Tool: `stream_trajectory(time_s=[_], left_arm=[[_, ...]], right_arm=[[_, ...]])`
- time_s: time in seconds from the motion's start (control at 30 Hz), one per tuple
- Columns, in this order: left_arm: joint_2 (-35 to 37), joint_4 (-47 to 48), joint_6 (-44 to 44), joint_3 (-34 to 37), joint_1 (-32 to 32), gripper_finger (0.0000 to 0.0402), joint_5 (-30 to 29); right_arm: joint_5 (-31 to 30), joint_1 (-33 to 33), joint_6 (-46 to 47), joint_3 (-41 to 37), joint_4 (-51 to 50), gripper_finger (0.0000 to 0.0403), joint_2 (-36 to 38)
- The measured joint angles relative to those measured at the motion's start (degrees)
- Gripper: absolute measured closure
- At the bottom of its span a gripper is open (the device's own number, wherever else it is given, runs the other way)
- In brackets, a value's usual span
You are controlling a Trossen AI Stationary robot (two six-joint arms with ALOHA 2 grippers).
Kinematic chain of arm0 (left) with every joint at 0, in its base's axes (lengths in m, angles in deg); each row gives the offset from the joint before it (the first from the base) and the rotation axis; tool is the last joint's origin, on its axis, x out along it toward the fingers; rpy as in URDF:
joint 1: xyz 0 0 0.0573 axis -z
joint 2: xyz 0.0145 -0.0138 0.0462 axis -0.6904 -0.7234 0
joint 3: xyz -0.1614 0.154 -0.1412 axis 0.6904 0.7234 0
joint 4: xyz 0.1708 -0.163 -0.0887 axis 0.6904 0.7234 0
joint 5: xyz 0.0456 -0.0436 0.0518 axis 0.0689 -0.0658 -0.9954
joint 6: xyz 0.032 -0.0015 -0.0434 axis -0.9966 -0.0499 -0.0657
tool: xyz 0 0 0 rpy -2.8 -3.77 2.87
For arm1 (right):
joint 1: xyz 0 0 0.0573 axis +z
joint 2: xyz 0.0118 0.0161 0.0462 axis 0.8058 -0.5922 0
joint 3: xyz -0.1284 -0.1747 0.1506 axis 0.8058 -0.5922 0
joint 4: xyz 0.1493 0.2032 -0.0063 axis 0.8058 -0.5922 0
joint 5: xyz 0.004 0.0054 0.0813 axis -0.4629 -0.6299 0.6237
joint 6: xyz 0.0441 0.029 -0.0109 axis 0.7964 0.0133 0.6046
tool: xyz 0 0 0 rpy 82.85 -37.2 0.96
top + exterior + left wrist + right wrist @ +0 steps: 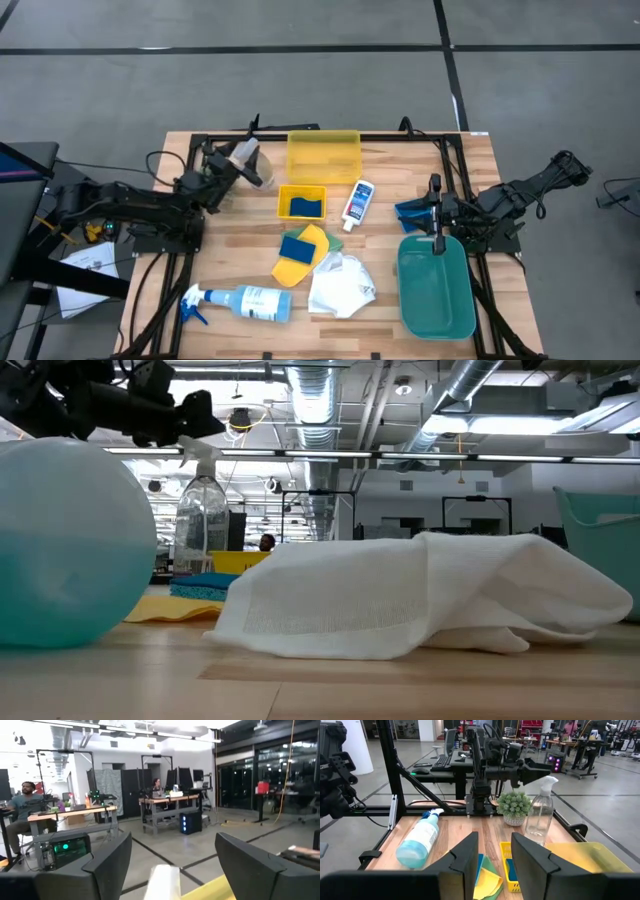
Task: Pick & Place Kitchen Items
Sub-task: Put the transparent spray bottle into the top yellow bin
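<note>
Left gripper (243, 166) spread wide at the clear spray bottle (250, 160), apparently letting it go.
Standing upright at the tabletop's (240, 262) back left, just beside the large yellow tray (323, 155), the bottle looks placed; next, probably lift clear without tipping it. Right gripper (432, 212) waits over the teal bin (437, 290), fingers part-open.

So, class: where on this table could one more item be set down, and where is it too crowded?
Bare wood lies along the far right edge, beyond the teal bin and beside the large yellow tray. The centre is crowded: white bottle, small yellow tray, yellow cloth, white cloth.
</note>
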Motion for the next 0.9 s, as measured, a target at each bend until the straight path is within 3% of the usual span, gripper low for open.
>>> stream_trajectory(time_s=[0.2, 0.33, 0.5, 0.67, 0.9], left_arm=[[3.66, 1.41, -0.43, -2.09, 0.92, 0.0117, -0.14], [4.18, 11.16, -2.04, -9.40, 2.22, 0.0117, 0.08], [2.43, 38.13, 1.12, -25.41, 1.29, 0.0117, -1.32], [-2.24, 64.41, 10.80, -41.40, -1.52, 0.0116, -2.28], [-11.93, 92.86, 21.69, -61.36, -4.74, 0.0116, 2.39]], right_arm=[[0.00, 0.00, 0.09, 0.00, 0.00, 0.0295, 0.00], [0.00, -0.02, 0.09, 0.00, 0.03, 0.0295, 0.00], [0.01, 0.00, 0.10, 0.00, 0.03, 0.0295, 0.00], [0.27, 0.05, 0.13, 0.00, -0.09, 0.0295, 0.02], [0.28, 0.05, 0.51, 0.00, -0.44, 0.0295, 0.02]])
